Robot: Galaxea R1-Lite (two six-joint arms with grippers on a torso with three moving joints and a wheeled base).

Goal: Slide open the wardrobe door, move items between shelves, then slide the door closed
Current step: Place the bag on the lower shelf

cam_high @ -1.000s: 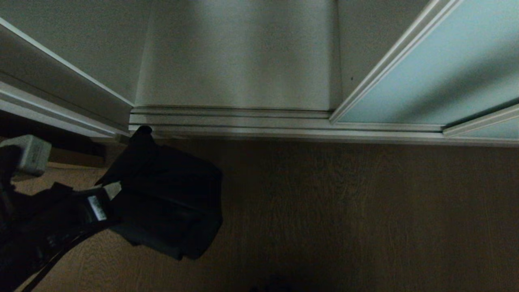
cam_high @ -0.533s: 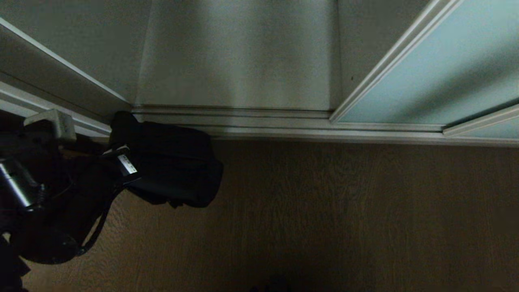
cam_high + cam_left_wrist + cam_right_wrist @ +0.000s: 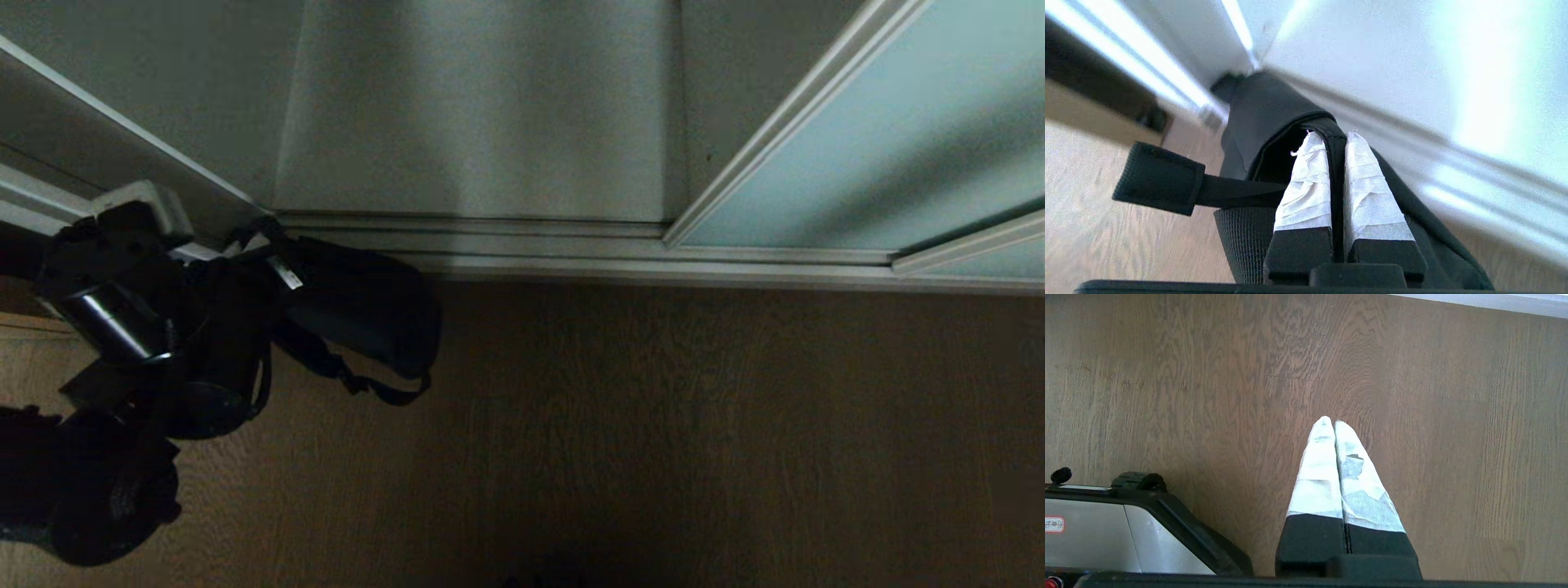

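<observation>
My left gripper [image 3: 1333,136] is shut on a black edge of the soft black fabric bundle [image 3: 1261,106]. In the head view the gripper [image 3: 265,253] and the bundle [image 3: 367,310] hang at the left, just in front of the wardrobe's floor track [image 3: 531,253]. A strap [image 3: 384,392] dangles below the bundle. The sliding wardrobe door [image 3: 865,147], frosted aqua glass in a pale frame, stands pushed to the right. Beside it the compartment is open, showing a white shelf board [image 3: 482,122]. My right gripper [image 3: 1329,421] is shut and empty above the wooden floor, outside the head view.
Brown wood-grain floor [image 3: 694,425] fills the area in front of the wardrobe. A white side panel [image 3: 122,155] of the wardrobe slants in at the left, close to my left arm. Part of my own base [image 3: 1106,531] shows in the right wrist view.
My left arm has carried the bundle up and away from me, from low over the floor to the track at the compartment's left corner. A strap now hangs loose beneath it.
</observation>
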